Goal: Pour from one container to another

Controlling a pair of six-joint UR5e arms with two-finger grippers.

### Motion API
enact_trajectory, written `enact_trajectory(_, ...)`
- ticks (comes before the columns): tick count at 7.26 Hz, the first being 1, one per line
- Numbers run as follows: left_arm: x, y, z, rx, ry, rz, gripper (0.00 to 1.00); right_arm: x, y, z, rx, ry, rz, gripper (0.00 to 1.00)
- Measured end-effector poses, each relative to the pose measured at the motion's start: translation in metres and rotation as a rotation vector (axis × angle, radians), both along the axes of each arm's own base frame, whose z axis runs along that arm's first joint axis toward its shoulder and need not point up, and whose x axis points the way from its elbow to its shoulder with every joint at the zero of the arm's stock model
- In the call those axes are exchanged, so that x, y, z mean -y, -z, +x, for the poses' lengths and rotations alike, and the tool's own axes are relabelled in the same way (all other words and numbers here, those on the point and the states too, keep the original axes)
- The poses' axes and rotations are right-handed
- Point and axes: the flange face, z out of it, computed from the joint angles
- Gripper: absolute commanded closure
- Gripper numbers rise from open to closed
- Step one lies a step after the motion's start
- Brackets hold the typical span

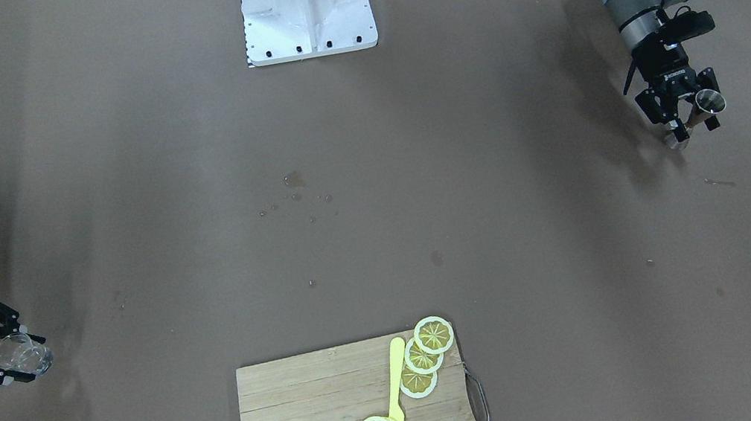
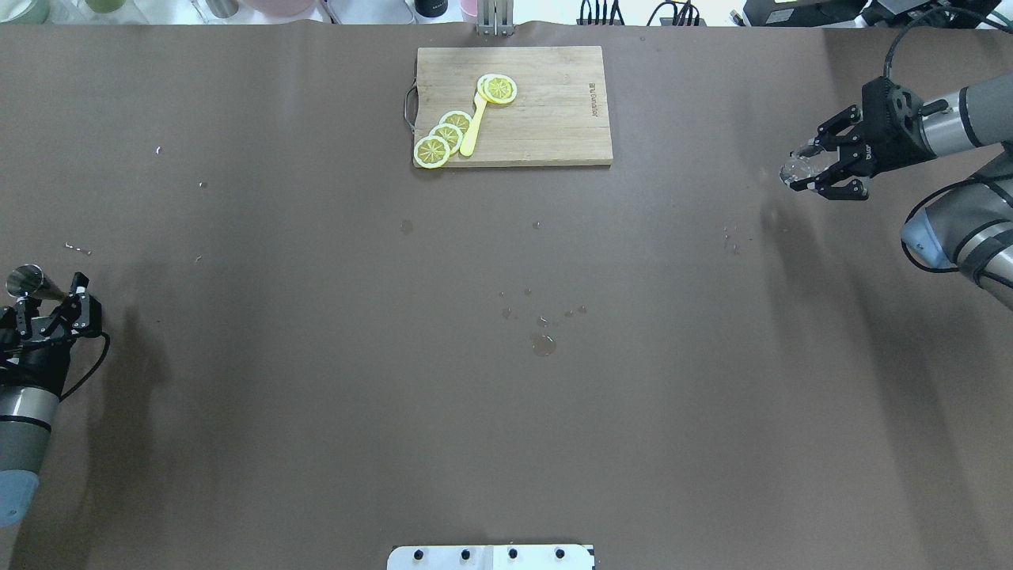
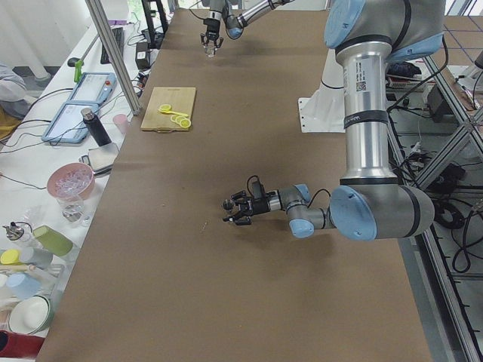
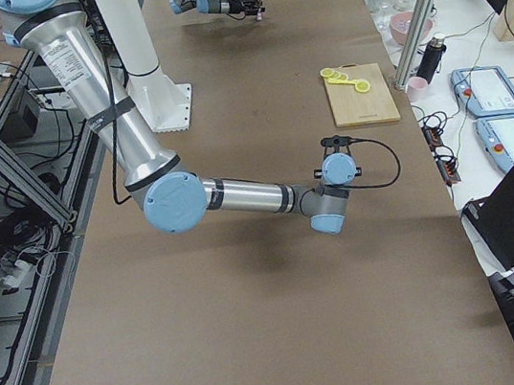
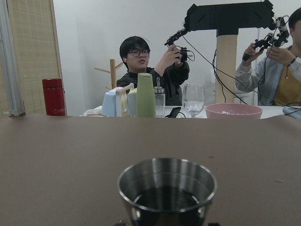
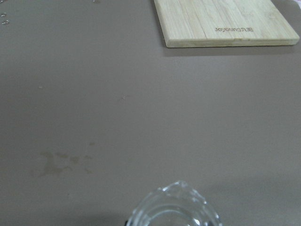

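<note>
On brown table [image 2: 316,412], wet spots [image 2: 544,344]

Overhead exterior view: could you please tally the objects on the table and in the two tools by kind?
Lemon slices: 5 (two overlapping)
Yellow utensil: 1
Cutting board: 1
Clear glass: 1
Steel jigger: 1
Total: 9

Left claw [image 1: 691,119] closing on jigger [image 1: 707,103], right claw [image 1: 30,360] on glass [image 1: 20,352]; arms spread wide.
</note>
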Motion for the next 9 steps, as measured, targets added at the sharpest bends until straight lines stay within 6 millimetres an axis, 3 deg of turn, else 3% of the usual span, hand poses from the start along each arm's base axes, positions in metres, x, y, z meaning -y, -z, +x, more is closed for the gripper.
enact_trajectory(1, 0.0, 0.0, 0.0, -0.001, -0.003, -0.003, 0.45, 0.005, 0.009, 0.0, 0.004, -0.007, 0.013, 1.0)
enact_trajectory(3, 0.0, -0.001, 0.001, -0.002, -0.01, -0.009, 0.72, 0.016, 0.036, -0.002, 0.012, -0.018, 0.035, 1.0)
enact_trajectory(5, -0.001, 0.002, 0.002, -0.009, -0.014, -0.011, 1.0, 0.033, 0.078, -0.002, 0.003, -0.022, 0.009, 1.0)
enact_trajectory(7, 0.002, 0.024, 0.003, -0.049, -0.008, 0.003, 1.0, 0.039, 0.122, -0.004, -0.009, -0.007, -0.019, 1.0)
enact_trajectory(9, 0.01, 0.064, 0.004, -0.073, 0.005, 0.015, 1.0, 0.038, 0.152, -0.005, -0.017, 0.001, -0.033, 1.0)
